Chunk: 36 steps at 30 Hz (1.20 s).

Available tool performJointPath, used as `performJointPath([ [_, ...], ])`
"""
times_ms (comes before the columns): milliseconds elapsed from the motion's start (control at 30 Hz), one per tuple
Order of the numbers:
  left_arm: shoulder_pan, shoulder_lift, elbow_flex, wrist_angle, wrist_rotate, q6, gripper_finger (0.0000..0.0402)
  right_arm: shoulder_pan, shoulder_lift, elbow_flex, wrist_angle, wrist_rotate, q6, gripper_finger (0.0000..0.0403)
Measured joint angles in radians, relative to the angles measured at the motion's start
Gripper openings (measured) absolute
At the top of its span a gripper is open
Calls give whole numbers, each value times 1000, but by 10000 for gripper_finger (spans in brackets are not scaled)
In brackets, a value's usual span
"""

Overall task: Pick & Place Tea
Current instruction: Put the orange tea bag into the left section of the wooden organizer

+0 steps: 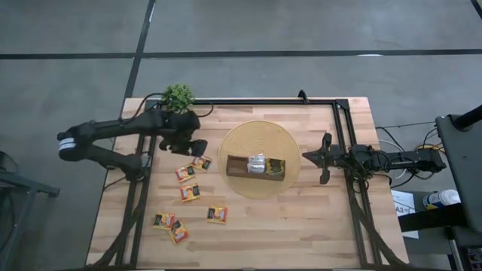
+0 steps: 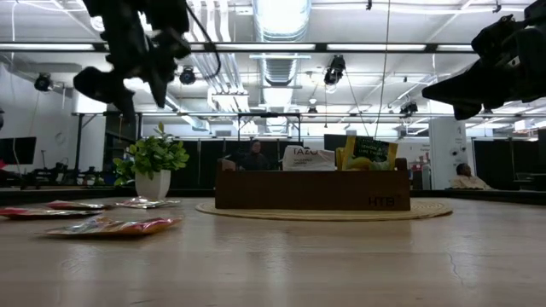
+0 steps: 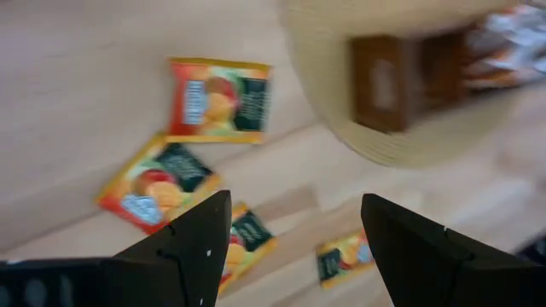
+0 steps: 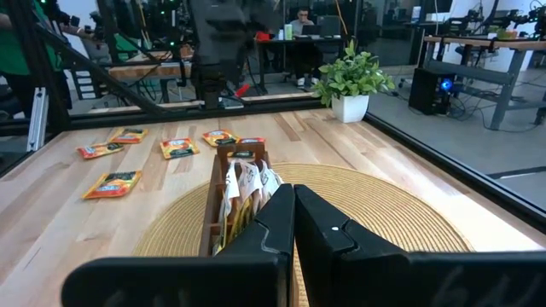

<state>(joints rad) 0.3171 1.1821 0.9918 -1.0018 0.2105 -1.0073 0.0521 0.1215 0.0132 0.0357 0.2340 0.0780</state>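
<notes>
Sachets of tea lie loose on the wooden worktop (image 1: 316, 226) toward its left side: two (image 1: 201, 162) (image 1: 184, 173) close to the round woven mat (image 1: 239, 143), one (image 1: 190, 193) just below them, one (image 1: 218, 215) nearer the front edge, and a touching pair (image 1: 164, 220) (image 1: 179, 232) by the front-left corner. More sachets (image 1: 257, 163) stand upright inside the brown box (image 1: 237, 167), which sits on the mat at the worktop's middle. Left fingers (image 1: 194, 146) are spread apart with nothing between them, held above the worktop just beside the nearest loose sachets, close to the potted plant (image 1: 178, 96) at the back-left. Right fingers (image 1: 307, 156) are pressed fully together, holding nothing, and wait near the mat's right rim, pointing at the box.
</notes>
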Motion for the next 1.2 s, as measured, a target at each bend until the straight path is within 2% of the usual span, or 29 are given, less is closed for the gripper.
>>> performJointPath([
  [167,67,91,0,-23,-33,3,257,0,0,0,0,0,0,8],
  [433,71,258,0,-28,-94,85,257,0,0,0,0,0,0,9],
  [667,62,349,0,3,-237,139,257,0,0,0,0,0,0,8],
  [900,58,373,0,86,-233,151,257,0,0,0,0,0,0,9],
  [1067,53,407,0,88,-149,142,257,0,0,0,0,0,0,9],
  [1200,34,443,-2,103,-141,142,257,0,0,0,0,0,0,9],
])
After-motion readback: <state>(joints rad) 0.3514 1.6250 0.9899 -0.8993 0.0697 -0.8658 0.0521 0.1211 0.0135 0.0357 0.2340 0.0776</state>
